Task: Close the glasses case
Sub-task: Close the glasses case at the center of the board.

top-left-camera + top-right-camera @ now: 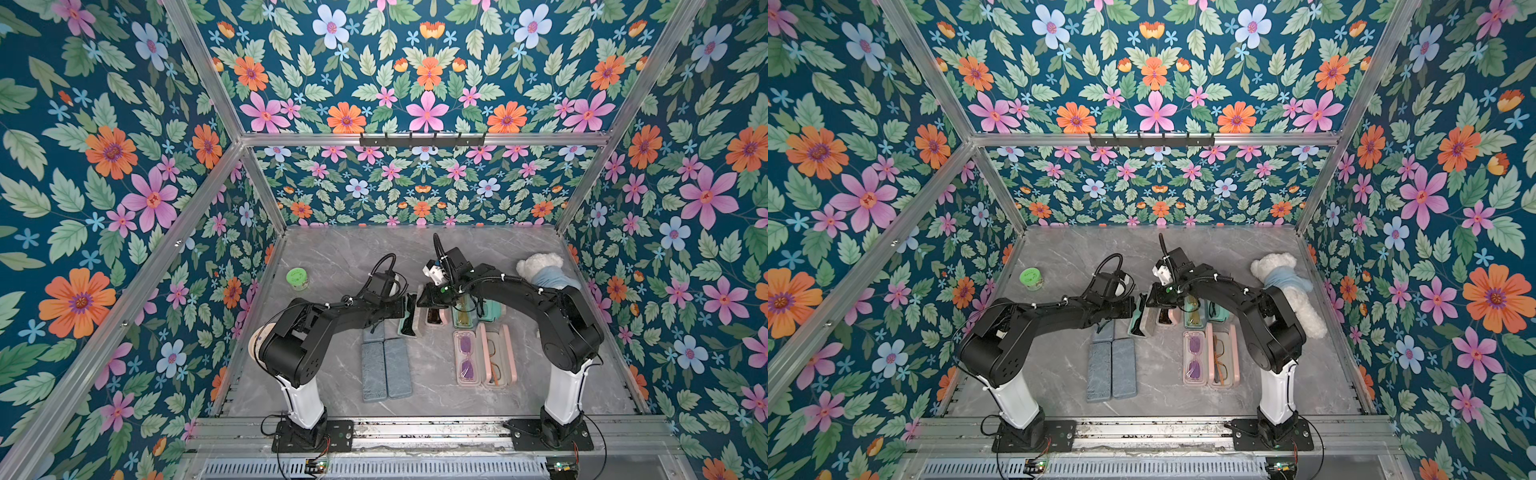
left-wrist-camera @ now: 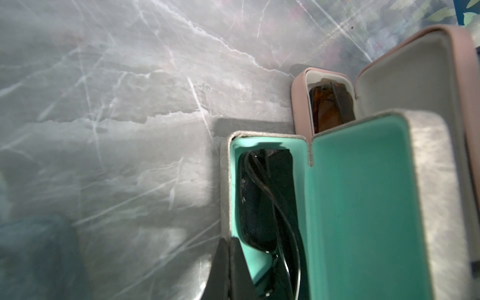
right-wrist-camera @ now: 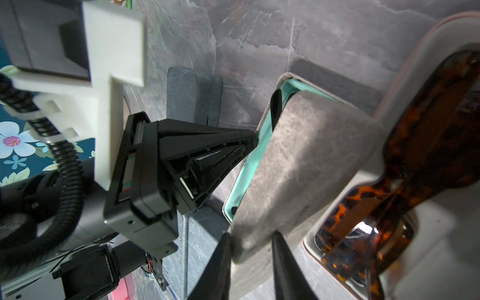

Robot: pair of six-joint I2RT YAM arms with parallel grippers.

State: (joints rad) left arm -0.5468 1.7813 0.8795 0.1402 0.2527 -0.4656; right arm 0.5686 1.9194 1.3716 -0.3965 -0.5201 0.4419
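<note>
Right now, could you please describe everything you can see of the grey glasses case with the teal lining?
The grey glasses case is a felt-looking hard shell with smooth teal lining, hinged along one long side. It lies on the marble table, half open, its lid raised. Black sunglasses sit in the base. The right gripper is part open beside the lid; the shut left gripper rests its tip on the base's rim. A pink case sits beside it.

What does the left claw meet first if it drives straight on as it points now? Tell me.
The teal-lined rim of the grey glasses case: the shut left claw looks to be touching it. Beyond the rim, the black sunglasses lie inside.
</note>
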